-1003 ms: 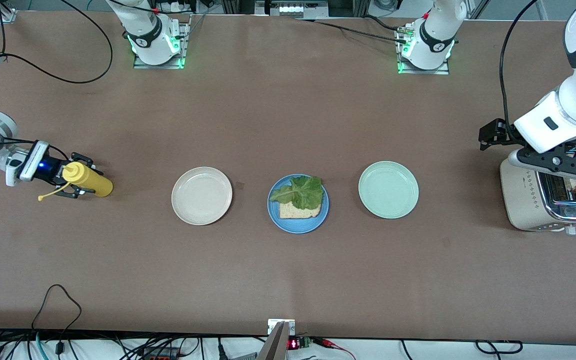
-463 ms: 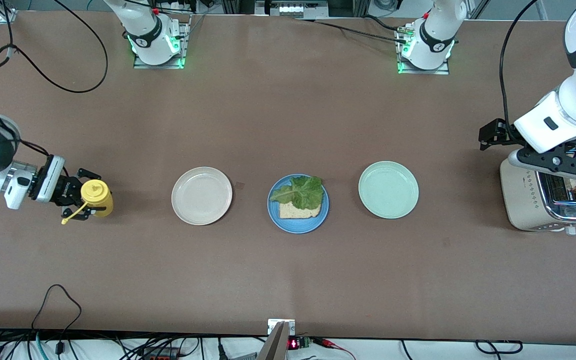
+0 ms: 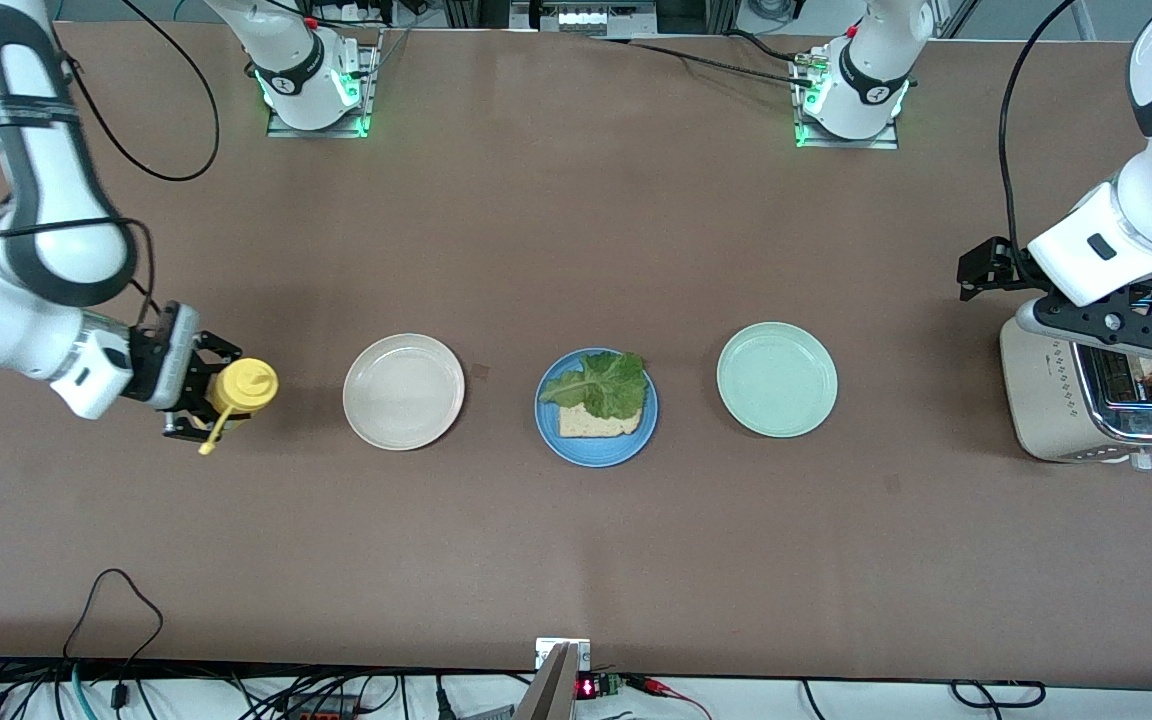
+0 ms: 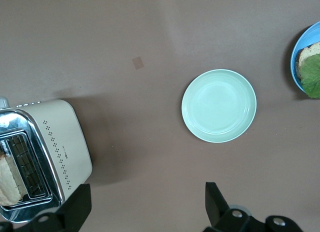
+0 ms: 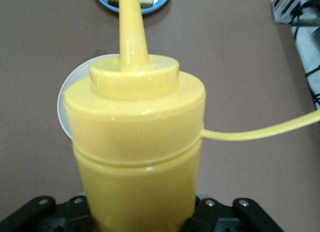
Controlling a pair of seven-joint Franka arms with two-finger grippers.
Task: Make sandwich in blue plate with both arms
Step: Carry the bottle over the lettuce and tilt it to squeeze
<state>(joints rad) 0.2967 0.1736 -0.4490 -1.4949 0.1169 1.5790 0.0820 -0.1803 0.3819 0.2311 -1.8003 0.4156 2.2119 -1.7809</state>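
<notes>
the right gripper (image 3: 211, 400) is clamping its fingers on a yellow squeeze bottle (image 3: 241, 387), holding it in the air beside the cream-white plate (image 3: 403, 391), toward the right arm's end of the table. past that plate, the blue plate (image 3: 596, 407) is carrying one bread slice (image 3: 596, 422) with a lettuce leaf (image 3: 601, 385) on top. the left gripper (image 4: 145, 207) is waiting with its fingers spread apart over the toaster (image 3: 1086, 405), a slice (image 4: 7, 179) sitting in its slot, the mint-green plate (image 4: 219, 105) nearby.
</notes>
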